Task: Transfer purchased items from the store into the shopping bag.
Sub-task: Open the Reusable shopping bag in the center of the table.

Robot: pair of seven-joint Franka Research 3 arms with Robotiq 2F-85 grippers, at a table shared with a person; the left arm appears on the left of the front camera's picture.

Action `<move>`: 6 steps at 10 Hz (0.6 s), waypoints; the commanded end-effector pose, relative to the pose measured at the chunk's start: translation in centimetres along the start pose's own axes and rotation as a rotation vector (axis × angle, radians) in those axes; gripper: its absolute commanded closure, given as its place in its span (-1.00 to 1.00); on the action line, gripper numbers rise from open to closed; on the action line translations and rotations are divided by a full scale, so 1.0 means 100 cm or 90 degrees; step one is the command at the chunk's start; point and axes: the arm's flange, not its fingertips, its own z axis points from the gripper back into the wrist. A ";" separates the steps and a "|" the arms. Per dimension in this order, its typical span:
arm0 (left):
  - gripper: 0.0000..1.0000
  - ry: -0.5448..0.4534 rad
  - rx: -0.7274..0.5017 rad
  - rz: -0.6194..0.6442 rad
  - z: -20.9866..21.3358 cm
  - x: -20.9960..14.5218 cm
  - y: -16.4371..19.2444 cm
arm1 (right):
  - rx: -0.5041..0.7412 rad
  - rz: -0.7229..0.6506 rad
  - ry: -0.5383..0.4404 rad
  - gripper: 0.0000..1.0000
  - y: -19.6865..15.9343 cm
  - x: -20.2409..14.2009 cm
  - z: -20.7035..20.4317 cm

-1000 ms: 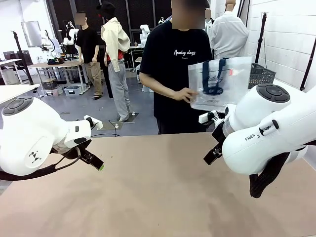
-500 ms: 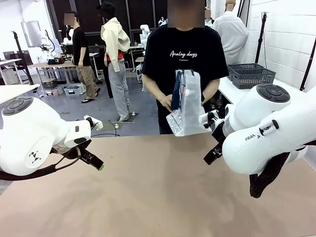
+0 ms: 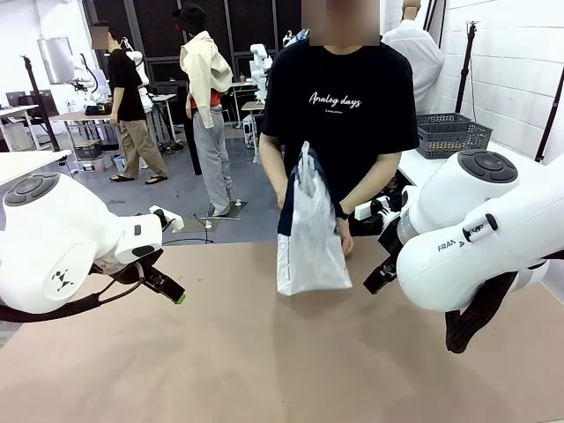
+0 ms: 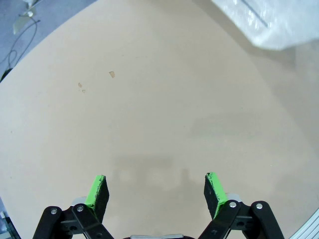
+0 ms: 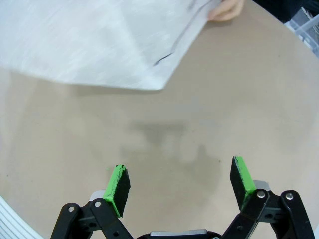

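Bag (image 3: pixel 308 242) held upright in the person's hand (image 5: pixel 227 9), over the table's (image 3: pixel 264 352) far side.
I'd hold both arms off until it's set down open; left gripper (image 4: pixel 155 188) and right gripper (image 5: pixel 182 183) gape wide, empty.

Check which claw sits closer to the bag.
The right claw: the bag is right next to it, while the left claw sits well away across the table.

bulbous white arms (image 3: pixel 493 238) with dark grey joint caps (image 3: pixel 487 165) — black fingers (image 4: pixel 101 200), green pads (image 4: pixel 213 185), silver screws (image 4: pixel 229 204).
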 end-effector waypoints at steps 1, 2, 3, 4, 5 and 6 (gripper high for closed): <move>-1.00 0.000 0.000 0.001 0.000 0.000 0.001 | 0.002 0.000 0.006 -1.00 0.000 -0.001 0.000; -1.00 0.000 0.000 0.001 0.000 0.000 0.001 | 0.002 0.000 0.006 -1.00 0.000 -0.001 0.000; -1.00 0.000 0.000 0.001 0.000 0.000 0.001 | 0.002 0.000 0.006 -1.00 0.000 -0.001 0.000; -1.00 0.000 0.000 0.001 0.000 0.000 0.001 | 0.002 0.000 0.006 -1.00 0.000 -0.001 0.000; -1.00 0.000 0.000 0.001 0.000 0.000 0.001 | 0.002 0.000 0.006 -1.00 0.000 -0.001 0.000; -1.00 0.000 0.000 0.001 0.000 0.000 0.001 | 0.002 0.000 0.006 -1.00 0.000 -0.001 0.000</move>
